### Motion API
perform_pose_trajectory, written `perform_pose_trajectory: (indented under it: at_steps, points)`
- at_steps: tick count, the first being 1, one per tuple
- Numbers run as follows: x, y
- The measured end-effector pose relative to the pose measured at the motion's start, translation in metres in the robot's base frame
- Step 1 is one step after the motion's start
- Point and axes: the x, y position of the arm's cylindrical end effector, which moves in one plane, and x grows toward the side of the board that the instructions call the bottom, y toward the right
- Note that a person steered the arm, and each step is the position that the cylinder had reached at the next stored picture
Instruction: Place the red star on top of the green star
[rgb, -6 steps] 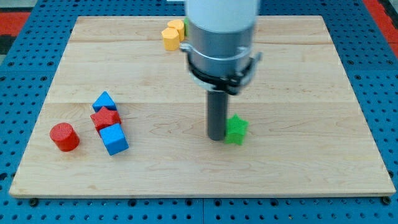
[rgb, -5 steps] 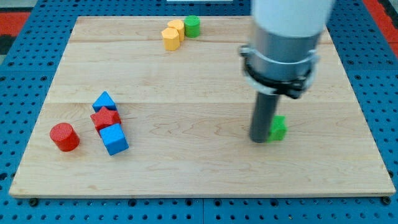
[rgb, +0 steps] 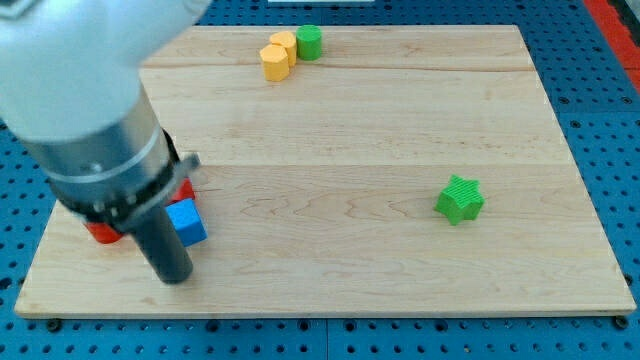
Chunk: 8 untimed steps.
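The green star (rgb: 460, 198) lies alone on the wooden board's right half. The red star (rgb: 186, 188) is almost fully hidden behind my arm at the view's left; only a red sliver shows. My tip (rgb: 174, 276) rests on the board at the lower left, just below and left of the blue cube (rgb: 187, 222). The tip is far to the left of the green star.
A red cylinder (rgb: 100, 232) peeks out under the arm at the left. Two yellow blocks (rgb: 277, 54) and a green cylinder (rgb: 309, 41) sit together at the view's top. The blue triangle is hidden by the arm. The board's bottom edge (rgb: 320, 312) is near the tip.
The arm pushed the green star to the right, then swung across the board to the lower left beside the blue cube. It now covers most of the left blocks.
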Motion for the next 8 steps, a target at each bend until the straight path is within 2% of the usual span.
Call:
perform_pose_trajectory:
  at_steps: [1,2,3,4,5,6,7,8]
  points:
    - [-0.041,-0.013]
    - [-0.046,-0.017]
    - [-0.049,-0.053]
    - [-0.053,-0.065]
    - [-0.081,-0.041]
    - [-0.082,0.021]
    - [-0.064,0.063]
    - [-0.073,0.039]
